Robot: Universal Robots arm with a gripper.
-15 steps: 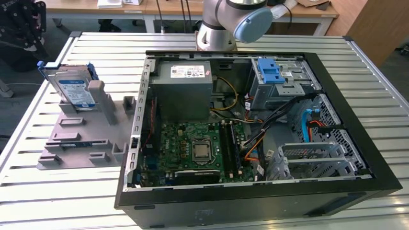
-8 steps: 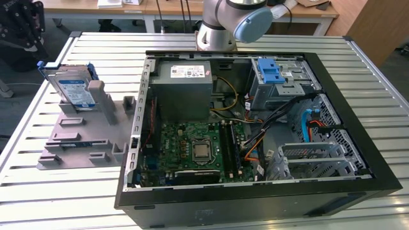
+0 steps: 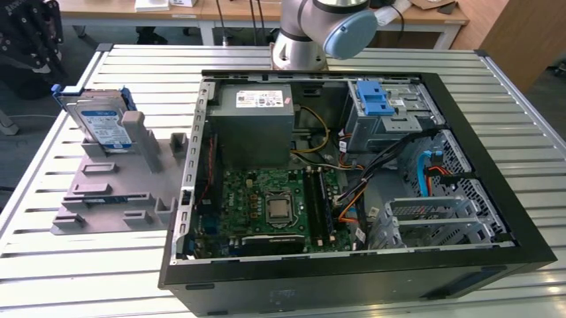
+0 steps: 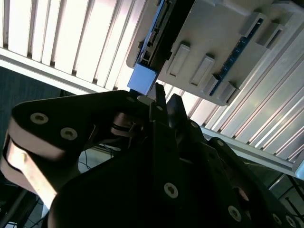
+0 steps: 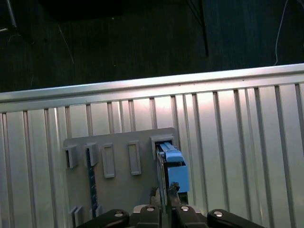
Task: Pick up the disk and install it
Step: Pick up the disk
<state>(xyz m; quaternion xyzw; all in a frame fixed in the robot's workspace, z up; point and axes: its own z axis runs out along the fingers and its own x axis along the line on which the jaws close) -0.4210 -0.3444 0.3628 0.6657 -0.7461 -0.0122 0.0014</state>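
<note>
The disk [image 3: 102,124] stands on edge at the far end of a grey slotted holder [image 3: 115,192], label face showing and blue bracket [image 3: 124,99] around its rim. In the exterior view the holder lies on the slatted metal counter [image 3: 79,278], at the exterior view's left, just beside the open black computer case [image 3: 495,265] and apart from it. Inside the case are the grey power-supply box [image 3: 256,109], the green motherboard [image 3: 274,205] and, toward the exterior view's right, a silver drive cage with a blue latch [image 3: 376,99]. The base of the robot arm [image 3: 309,33] rises behind the case. In both wrist views the end effector [image 5: 164,190] hangs over the holder with its two dark fingers [image 4: 175,107] drawn together, and nothing is clamped between them. The blue end of the disk [image 5: 175,166] sits just past the fingertips and in line with them, but clear air separates them; the disk is seated in its slot and untouched. The second wrist view shows the same blue bracket end [image 4: 141,78] just beyond the end effector [image 4: 166,97], with the pale grey holder [image 4: 213,38] and its raised blocks behind it. A thin blue-green board [image 5: 91,175] stands on edge in another slot of the holder [image 5: 121,190], well apart from the disk.
</note>
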